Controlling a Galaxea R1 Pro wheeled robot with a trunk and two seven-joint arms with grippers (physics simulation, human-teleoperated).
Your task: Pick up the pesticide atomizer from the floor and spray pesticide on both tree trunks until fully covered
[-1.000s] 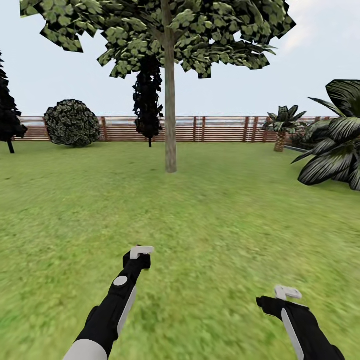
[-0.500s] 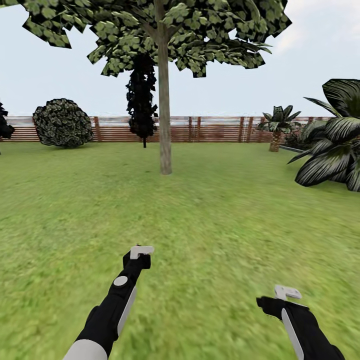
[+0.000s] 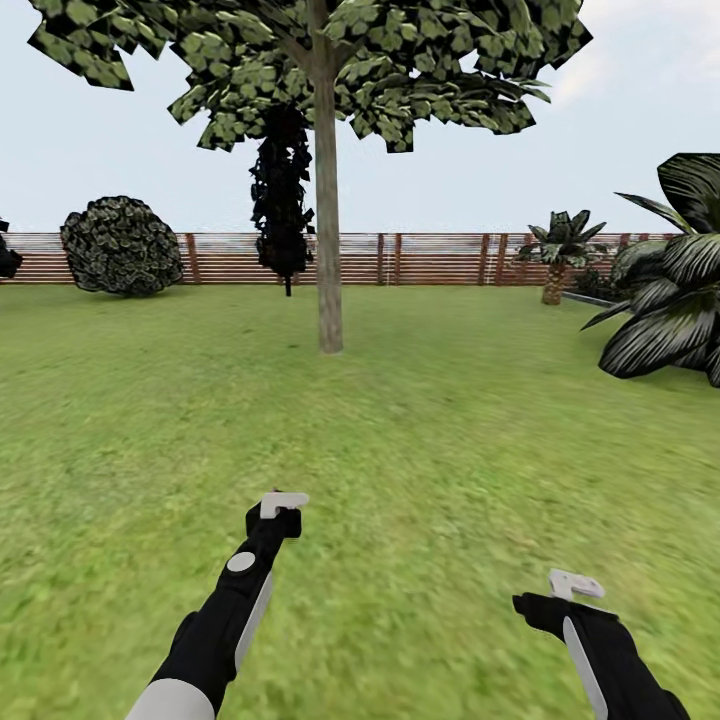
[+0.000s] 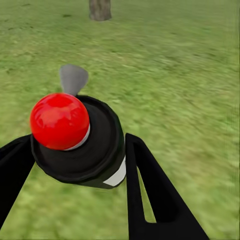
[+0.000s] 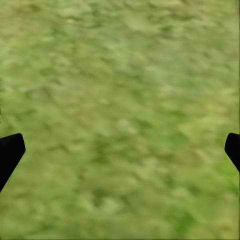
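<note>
Left end effector (image 4: 75, 165) outstretched, grasping the pesticide atomizer (image 4: 80, 140); right end effector (image 5: 120, 150) released.

Red-capped black pesticide atomizer (image 4: 80, 140) with white label patch; mottled grey-brown tree trunk (image 3: 328, 210) under blocky green leaves (image 3: 300, 60); brown slatted fence (image 3: 420, 260) at 12 o'clock; blurred green lawn (image 5: 120, 100).

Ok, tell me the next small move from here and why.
Probably keep rolling the base straight toward the tree trunk. The left claw is already shut on the pesticide atomizer, its red cap pointing roughly at the trunk base, yet a long stretch of lawn still lies between them, so spraying now would likely fall short. The right claw is open over grass.
</note>
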